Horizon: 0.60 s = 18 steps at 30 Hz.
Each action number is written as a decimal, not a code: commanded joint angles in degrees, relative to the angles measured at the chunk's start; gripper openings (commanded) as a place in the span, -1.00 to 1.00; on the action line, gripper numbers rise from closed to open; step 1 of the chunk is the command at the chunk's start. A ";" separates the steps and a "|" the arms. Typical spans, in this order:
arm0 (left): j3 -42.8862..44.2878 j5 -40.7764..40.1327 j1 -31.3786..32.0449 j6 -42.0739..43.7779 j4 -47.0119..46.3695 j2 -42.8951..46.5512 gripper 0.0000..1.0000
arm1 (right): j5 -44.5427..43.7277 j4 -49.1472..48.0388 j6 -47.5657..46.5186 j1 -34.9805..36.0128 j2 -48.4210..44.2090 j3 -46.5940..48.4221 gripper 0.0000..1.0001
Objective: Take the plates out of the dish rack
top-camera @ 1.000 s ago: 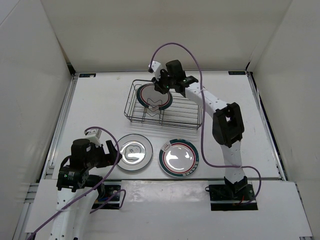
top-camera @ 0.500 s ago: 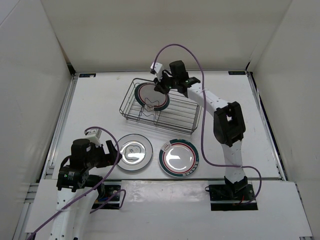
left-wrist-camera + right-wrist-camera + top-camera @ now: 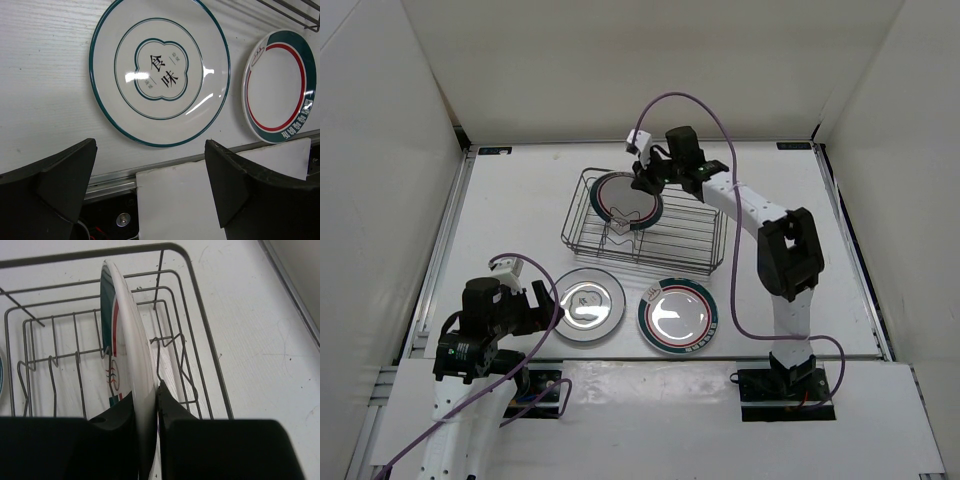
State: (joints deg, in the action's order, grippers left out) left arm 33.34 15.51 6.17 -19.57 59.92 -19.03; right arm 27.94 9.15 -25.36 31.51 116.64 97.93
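The dark wire dish rack [image 3: 685, 240] stands at the back middle of the table. One white plate with teal and red markings [image 3: 625, 200] stands in its left end, leaning. My right gripper [image 3: 642, 183] is shut on this plate's upper rim. In the right wrist view the plate [image 3: 125, 340] is edge-on between the gripper's [image 3: 148, 390] jaws, with the rack's [image 3: 200, 315] wires around it. A silvery plate with a teal rim [image 3: 588, 303] and a teal-banded, red-ringed plate [image 3: 678, 315] lie flat in front of the rack. My left gripper [image 3: 535, 300] is open and empty, just left of the silvery plate.
The left wrist view shows the teal-rimmed plate [image 3: 160, 75], the teal-banded plate [image 3: 280, 85], the table's front rail [image 3: 115, 177] and a corner of the rack [image 3: 295, 10]. White walls enclose the table on three sides. A purple cable [image 3: 725, 290] hangs beside the right arm.
My right wrist has turned slightly and the held plate has tilted flatter. The rack has shifted slightly to the left. The left arm has not moved.
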 commanded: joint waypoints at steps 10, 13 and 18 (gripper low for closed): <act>-0.12 0.49 -0.20 0.06 -0.86 0.83 1.00 | -13.43 -11.96 12.53 -0.57 -10.37 5.26 -1.00; -0.12 0.40 -0.28 0.06 -0.86 1.01 1.00 | -19.76 -14.76 12.62 -0.66 -13.79 2.19 -1.00; -0.12 0.93 -0.29 0.06 -0.86 1.10 1.00 | -26.18 -15.57 14.72 -0.75 -21.69 -4.49 -1.00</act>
State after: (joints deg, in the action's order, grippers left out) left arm 33.34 15.51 6.15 -19.59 59.92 -18.35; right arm 7.99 -0.19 -13.32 31.07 101.38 95.18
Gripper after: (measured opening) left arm 0.998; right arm 0.155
